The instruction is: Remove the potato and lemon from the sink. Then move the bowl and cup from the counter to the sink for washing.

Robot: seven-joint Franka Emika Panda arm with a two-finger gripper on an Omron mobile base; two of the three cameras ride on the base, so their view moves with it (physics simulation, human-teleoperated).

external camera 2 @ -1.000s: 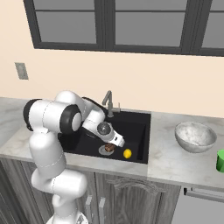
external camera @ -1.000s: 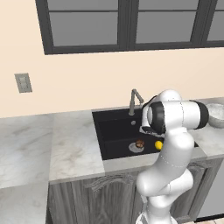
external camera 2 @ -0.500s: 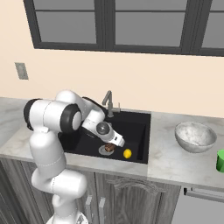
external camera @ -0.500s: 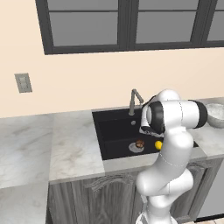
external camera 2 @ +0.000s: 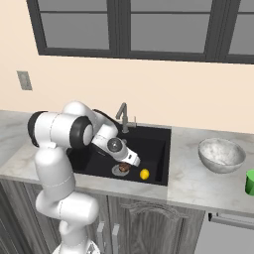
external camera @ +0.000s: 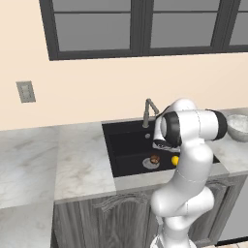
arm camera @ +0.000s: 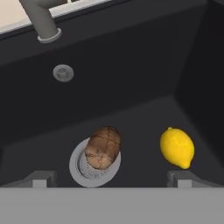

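Note:
The brown potato lies on the round grey drain at the bottom of the black sink. To its right the yellow lemon rests on the sink floor. My gripper is open and hovers well above the potato, with one fingertip on each side and nothing between them. From the right base, the gripper reaches down over the sink, well above the potato and the lemon. The marbled bowl and the green cup stand on the counter to the right.
The grey faucet rises at the sink's back edge, with a small round fitting on the back wall. Sink walls leave free space on both sides of the hand. Marble counter stretches to the left of the sink.

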